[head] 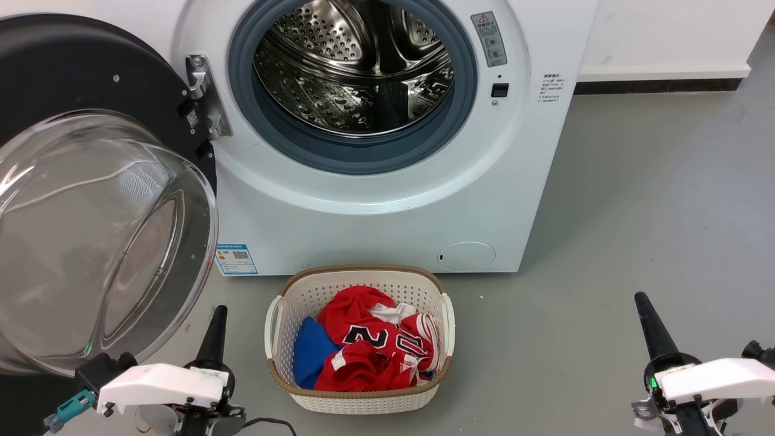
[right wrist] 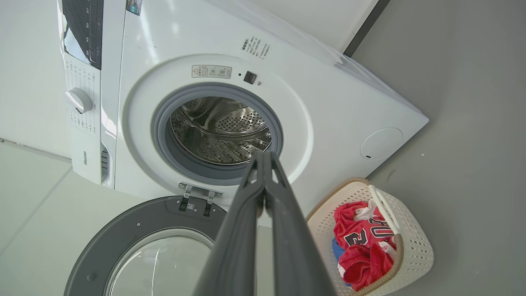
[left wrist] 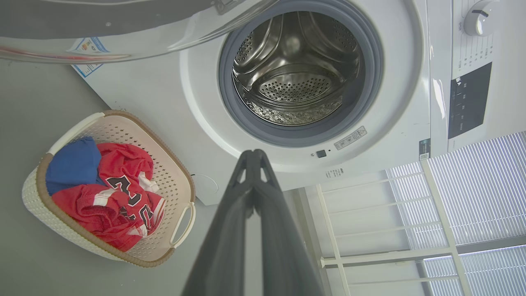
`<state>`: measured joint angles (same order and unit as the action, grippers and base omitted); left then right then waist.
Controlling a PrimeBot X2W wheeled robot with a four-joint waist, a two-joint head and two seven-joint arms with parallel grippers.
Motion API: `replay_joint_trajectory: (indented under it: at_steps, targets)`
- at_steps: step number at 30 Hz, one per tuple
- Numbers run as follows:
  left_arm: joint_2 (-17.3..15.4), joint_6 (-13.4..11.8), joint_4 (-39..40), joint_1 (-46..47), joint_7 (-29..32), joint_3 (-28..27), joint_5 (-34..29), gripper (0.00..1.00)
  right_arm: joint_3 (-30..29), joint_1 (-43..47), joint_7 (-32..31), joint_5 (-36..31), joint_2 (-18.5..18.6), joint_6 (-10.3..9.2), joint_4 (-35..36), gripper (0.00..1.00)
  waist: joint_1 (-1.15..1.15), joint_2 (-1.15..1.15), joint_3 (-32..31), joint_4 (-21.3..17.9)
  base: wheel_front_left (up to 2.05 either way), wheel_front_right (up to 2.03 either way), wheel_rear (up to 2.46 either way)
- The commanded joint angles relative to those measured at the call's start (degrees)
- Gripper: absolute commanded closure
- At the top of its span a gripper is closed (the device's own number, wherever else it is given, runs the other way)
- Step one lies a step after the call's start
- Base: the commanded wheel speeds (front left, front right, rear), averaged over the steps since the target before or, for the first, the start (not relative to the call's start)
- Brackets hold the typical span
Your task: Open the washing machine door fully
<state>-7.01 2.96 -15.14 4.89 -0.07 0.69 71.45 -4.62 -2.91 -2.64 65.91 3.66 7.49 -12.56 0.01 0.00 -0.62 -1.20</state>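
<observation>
Left end effector [head: 218, 312]: sitting at the head view's lower left, fingers pressed together, gripping nothing. Right end effector [head: 640, 298]: sitting lower right, likewise pinched together and empty. Washing machine door [head: 91, 79]: hanging swung open at the frame's left, hinged to the washing machine [head: 375, 206] at upper centre. Laundry basket [head: 357, 269]: standing below, holding red and blue clothes.

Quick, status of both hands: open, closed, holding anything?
Left hand: closed, holding nothing.
Right hand: closed, holding nothing.
</observation>
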Motion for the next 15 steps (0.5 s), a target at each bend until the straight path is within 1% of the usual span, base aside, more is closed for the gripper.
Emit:
replay_joint_trajectory:
  at_steps: [1,15]
  targets:
    - [-0.05,0.49,0.59,1.18,0.40,-0.78,1.25,1.00,-0.21,-1.29,-0.27,1.67,-0.06,0.01,0.30,1.00,0.00,0.00,0.02,0.04,0.00,0.00,0.00]
    - [1.30,1.81,0.80,1.41,2.37,-2.77,7.25,1.00,-0.78,-2.15,-1.35,9.26,-0.32,0.01,-0.24,1.00,0.00,0.00,0.22,0.34,0.00,0.00,0.00]
